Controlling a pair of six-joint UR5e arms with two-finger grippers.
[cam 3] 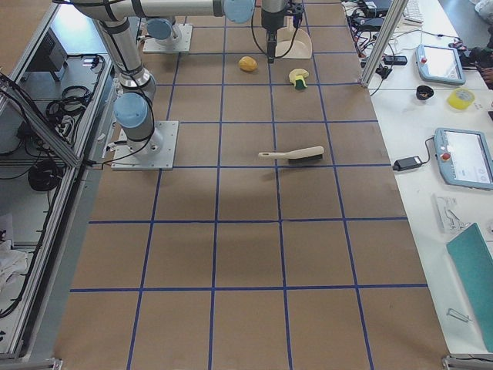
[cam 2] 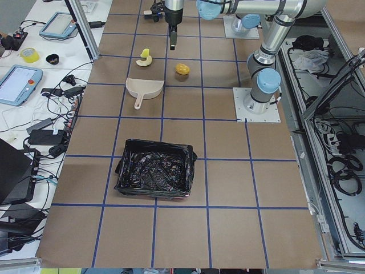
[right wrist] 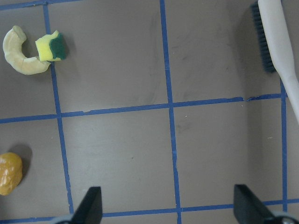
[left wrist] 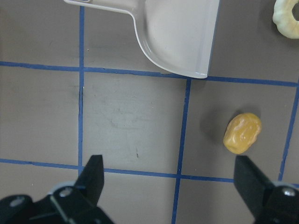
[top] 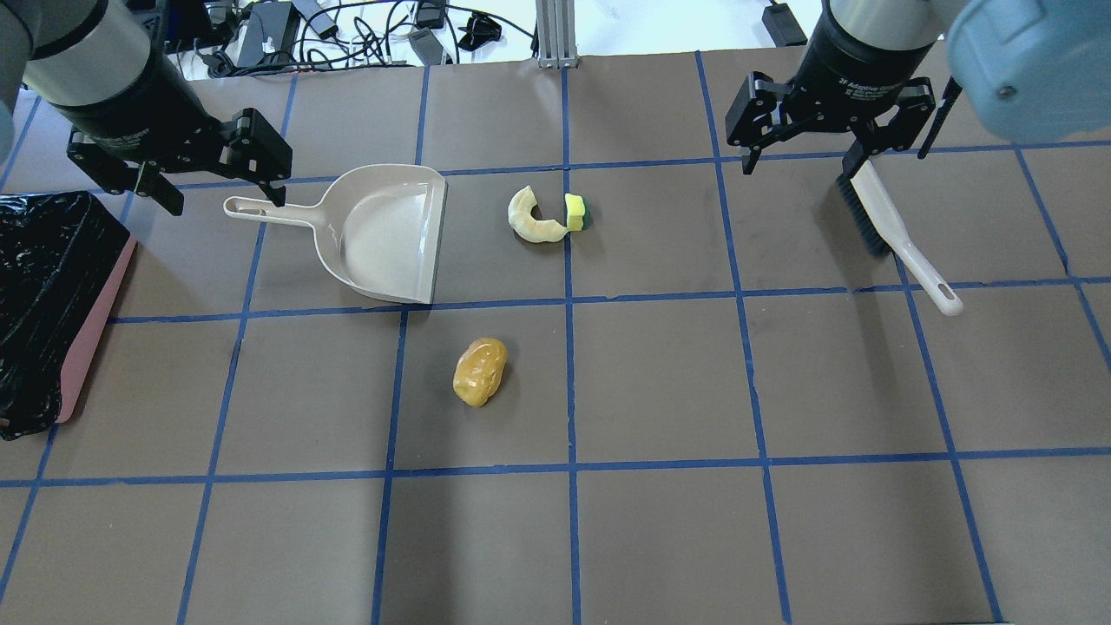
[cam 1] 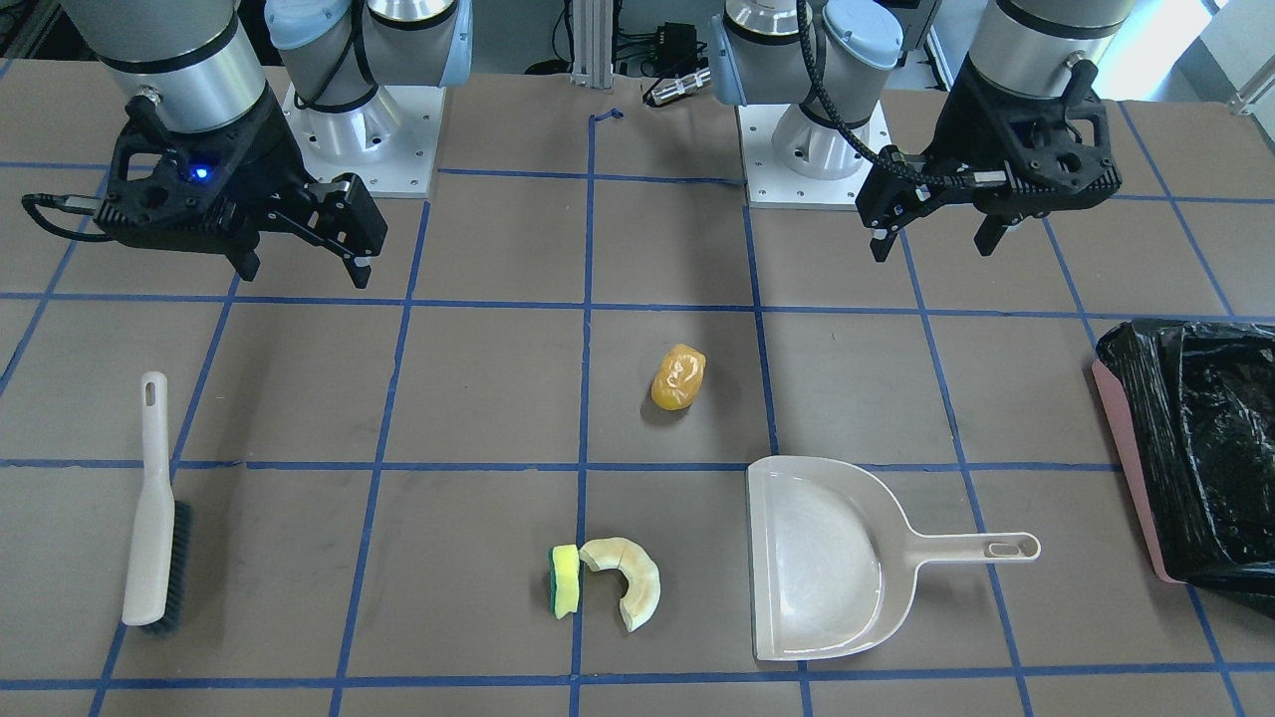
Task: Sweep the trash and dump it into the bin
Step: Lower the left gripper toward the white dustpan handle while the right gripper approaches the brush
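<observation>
The trash lies on the brown table: a glossy orange-yellow lump (cam 1: 678, 377) (top: 480, 371), and a yellow-green sponge (cam 1: 566, 580) (top: 575, 211) touching a pale crescent slice (cam 1: 625, 578) (top: 531, 217). The beige dustpan (cam 1: 817, 558) (top: 386, 234) lies flat beside them. The white brush (cam 1: 152, 508) (top: 894, 230) lies on its side. My left gripper (cam 1: 932, 251) (top: 226, 202) hangs open and empty above bare table. My right gripper (cam 1: 304, 275) (top: 798, 171) hangs open and empty above bare table. The bin (cam 1: 1131, 468) (top: 91, 330), pink with a black bag, stands at my far left.
Blue tape lines grid the table. The arm bases (cam 1: 359, 129) stand at the robot's edge. In the left wrist view the lump (left wrist: 242, 133) and the dustpan's mouth (left wrist: 177, 32) lie below. In the right wrist view the sponge (right wrist: 51, 45) and brush (right wrist: 280, 42) show.
</observation>
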